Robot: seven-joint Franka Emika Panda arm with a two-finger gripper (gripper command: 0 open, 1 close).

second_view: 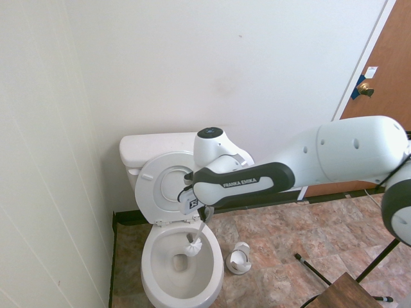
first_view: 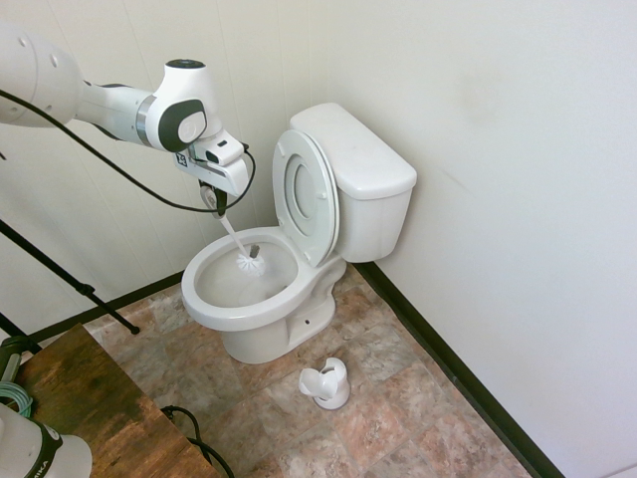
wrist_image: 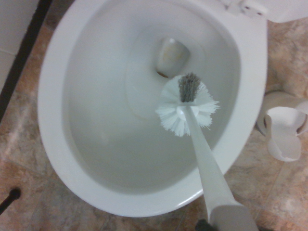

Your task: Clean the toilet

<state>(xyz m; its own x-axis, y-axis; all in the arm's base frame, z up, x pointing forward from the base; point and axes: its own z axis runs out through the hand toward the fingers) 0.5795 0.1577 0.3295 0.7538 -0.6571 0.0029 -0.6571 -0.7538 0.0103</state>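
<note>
Toilet (first_view: 261, 289) bowl holds the brush (first_view: 249, 263) head, handle clamped in the closed tool (first_view: 220, 207); brush holder (first_view: 326, 384) sits empty.

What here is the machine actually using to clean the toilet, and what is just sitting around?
In use:
- toilet, seat and lid raised
- toilet brush, head down in the bowl
- claw, shut on the brush handle

Just sitting around:
- brush holder, empty on the floor beside the toilet
- wooden table
- door

Bowl (first_view: 214, 299) open above; raised seat (first_view: 304, 194) blocks rear
</note>
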